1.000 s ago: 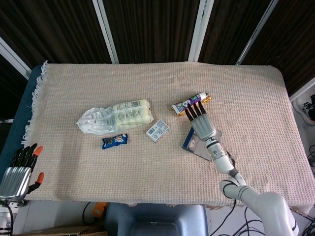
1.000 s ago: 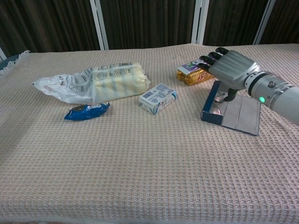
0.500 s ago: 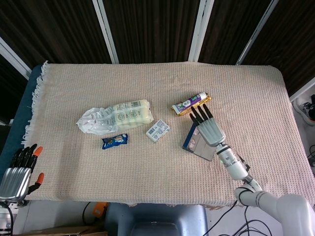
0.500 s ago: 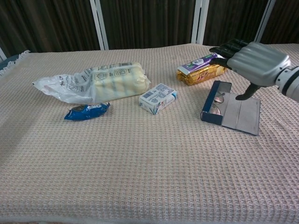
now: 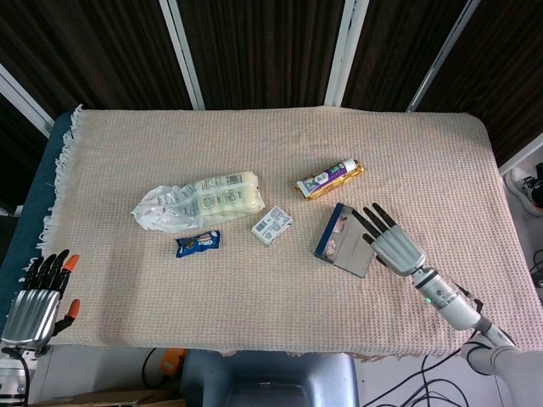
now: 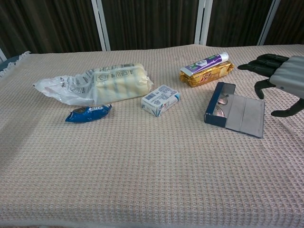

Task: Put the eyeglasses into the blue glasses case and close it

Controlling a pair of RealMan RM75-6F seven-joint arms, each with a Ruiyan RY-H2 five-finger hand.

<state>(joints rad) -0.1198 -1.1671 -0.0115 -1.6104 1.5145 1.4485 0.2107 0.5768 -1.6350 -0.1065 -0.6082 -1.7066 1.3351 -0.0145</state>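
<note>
The blue glasses case (image 5: 343, 240) (image 6: 232, 112) lies open on the cloth, right of centre, its grey lid flat toward the right. The eyeglasses (image 6: 220, 104) (image 5: 338, 234) rest inside its blue tray. My right hand (image 5: 392, 242) (image 6: 280, 76) hovers just right of the case, fingers spread and holding nothing, clear of the lid. My left hand (image 5: 36, 299) hangs off the table's front left corner, fingers apart and empty; the chest view does not show it.
A toothpaste tube on a yellow packet (image 5: 329, 179) (image 6: 207, 70) lies behind the case. A small white box (image 5: 271, 225) (image 6: 160, 99), a blue snack wrapper (image 5: 198, 243) (image 6: 88, 112) and a clear bag of rolls (image 5: 199, 200) (image 6: 96, 84) lie to the left.
My right hand has moved away from the toothpaste tube and drawn back to the right, uncovering the open case with the eyeglasses inside. The left hand has stayed in place.
</note>
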